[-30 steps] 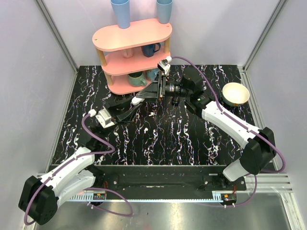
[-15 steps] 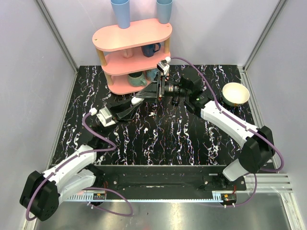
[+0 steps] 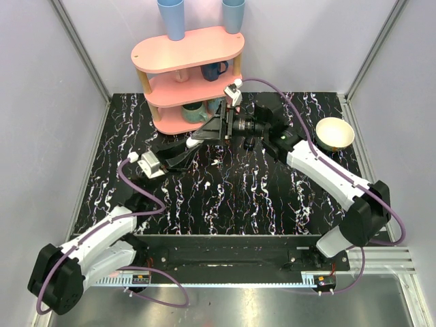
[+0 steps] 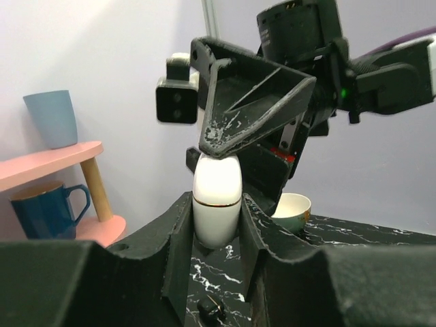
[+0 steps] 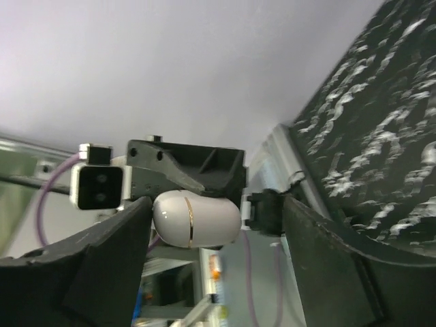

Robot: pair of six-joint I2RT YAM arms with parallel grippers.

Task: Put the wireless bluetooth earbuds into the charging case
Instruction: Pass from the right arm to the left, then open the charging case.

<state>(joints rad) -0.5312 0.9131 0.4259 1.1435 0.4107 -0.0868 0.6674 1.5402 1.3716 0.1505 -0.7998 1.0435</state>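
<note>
The charging case [image 4: 217, 196] is a white egg shape with a thin gold seam, its lid closed. My left gripper [image 4: 218, 221] is shut on its lower half and holds it upright above the table. From above, the case [image 3: 194, 143] shows just in front of the pink shelf. My right gripper [image 5: 216, 204] stands open around the case [image 5: 196, 218], its left finger close to the lid end and its right finger well clear. In the left wrist view the right gripper [image 4: 253, 102] hangs over the top of the case. I cannot make out the earbuds in any view.
A pink three-tier shelf [image 3: 187, 51] with mugs and blue cups stands at the back left, close behind both grippers. A cream bowl [image 3: 334, 133] sits at the back right. A small dark object [image 4: 211, 310] lies on the marbled table under my left jaws.
My right gripper's jaws have spread apart from the case. My left gripper has tightened on the case and still holds it in the same place.
</note>
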